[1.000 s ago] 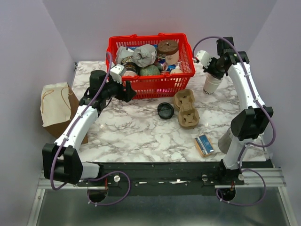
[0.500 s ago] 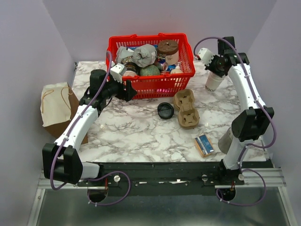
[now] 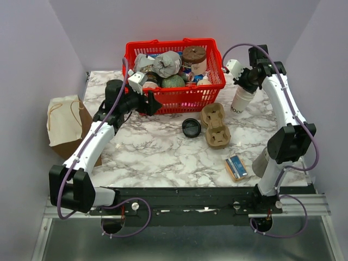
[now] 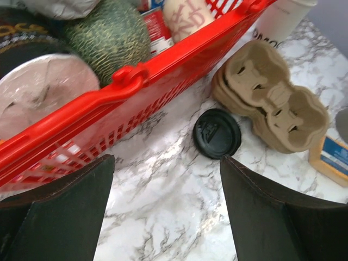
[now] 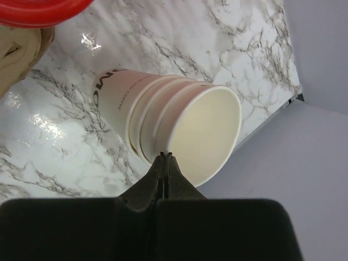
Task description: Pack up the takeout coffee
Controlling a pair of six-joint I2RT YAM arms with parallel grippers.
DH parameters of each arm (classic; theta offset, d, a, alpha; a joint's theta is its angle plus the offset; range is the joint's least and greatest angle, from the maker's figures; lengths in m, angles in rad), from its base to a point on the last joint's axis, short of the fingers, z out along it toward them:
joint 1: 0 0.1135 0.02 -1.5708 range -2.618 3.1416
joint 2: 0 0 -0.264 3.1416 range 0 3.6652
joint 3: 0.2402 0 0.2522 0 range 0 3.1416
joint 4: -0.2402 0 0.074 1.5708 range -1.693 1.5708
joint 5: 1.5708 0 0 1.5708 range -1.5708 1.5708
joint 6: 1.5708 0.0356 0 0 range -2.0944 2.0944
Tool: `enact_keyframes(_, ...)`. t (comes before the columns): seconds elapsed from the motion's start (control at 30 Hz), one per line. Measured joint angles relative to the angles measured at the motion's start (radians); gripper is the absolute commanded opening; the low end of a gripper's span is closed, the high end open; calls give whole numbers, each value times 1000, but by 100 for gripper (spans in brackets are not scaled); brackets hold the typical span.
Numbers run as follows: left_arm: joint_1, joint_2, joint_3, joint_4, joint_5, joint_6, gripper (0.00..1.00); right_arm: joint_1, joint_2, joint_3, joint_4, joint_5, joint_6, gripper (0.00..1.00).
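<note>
Across the marbled surface (image 3: pixel 163 152), your biggest thing is the red basket (image 3: pixel 179 100) at the far edge, heaped with wrapped and round goods. At the surface's left edge stands a paper bag (image 3: pixel 64 122). Your left gripper (image 4: pixel 166 160) hangs just in front of the basket's near wall, fingers wide apart with nothing between them. A pulp tray (image 3: pixel 216 126) lies near the middle, just in front of the basket's right end. Right of the basket, the stack of lidless cups (image 5: pixel 163 117) leans tilted, and your right gripper (image 5: pixel 163 156) is pinched together on its rim. A small blue box (image 3: pixel 236 167) lies near the right arm's base. A loose black lid (image 3: pixel 191 128) lies just left of the tray. You cannot pick out the coffee in any view.
</note>
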Motion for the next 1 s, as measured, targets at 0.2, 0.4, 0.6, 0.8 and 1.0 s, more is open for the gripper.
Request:
enact_keyframes(0.2, -176, 45, 32, 160, -13, -71, 99, -1, 3, 74, -14, 4, 41, 0)
enact_keyframes(0.4, -423, 156, 67, 308, -29, 135, 99, -1, 3, 61, -28, 14, 57, 1)
enact_keyframes(0.6, -592, 324, 97, 417, -35, 542, 99, -1, 3, 49, -50, 20, 106, 0)
enact_keyframes(0.8, -636, 513, 130, 636, -97, 829, 99, -1, 3, 37, -67, 20, 148, 1)
enact_keyframes(1.0, -660, 691, 255, 784, -129, 961, 99, -1, 7, 31, -89, 21, 178, 1)
